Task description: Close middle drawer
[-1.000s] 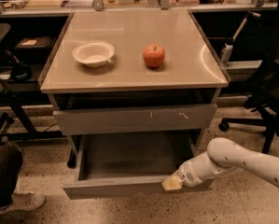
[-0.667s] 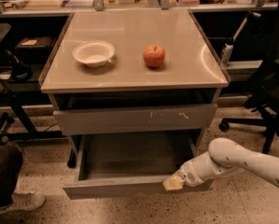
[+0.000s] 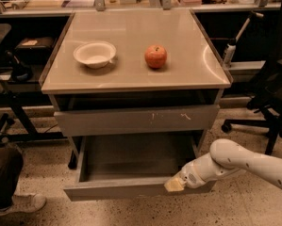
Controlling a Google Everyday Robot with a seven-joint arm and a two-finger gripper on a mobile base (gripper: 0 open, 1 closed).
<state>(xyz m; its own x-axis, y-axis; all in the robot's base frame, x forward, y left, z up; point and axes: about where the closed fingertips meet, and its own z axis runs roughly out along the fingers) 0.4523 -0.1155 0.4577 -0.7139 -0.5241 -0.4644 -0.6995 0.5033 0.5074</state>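
The middle drawer [image 3: 126, 161] stands pulled far out of the grey cabinet, its long bare tray exposed. Its plain front panel [image 3: 112, 190] faces the floor side near the bottom of the view. My gripper [image 3: 174, 185] comes in from the right on a white arm [image 3: 244, 164] and rests against the right part of that front panel. The gripper's yellowish tip covers a small patch of the panel's upper edge. Above the open drawer sits the taller drawer front with small white scratches [image 3: 136, 120], pushed in.
On the cabinet top [image 3: 187, 74] stand a white bowl [image 3: 95, 54] and a red apple [image 3: 155, 56]. An office chair [image 3: 272, 102] stands at the right, a person's shoe [image 3: 18, 204] at the lower left, and dark desk frames behind.
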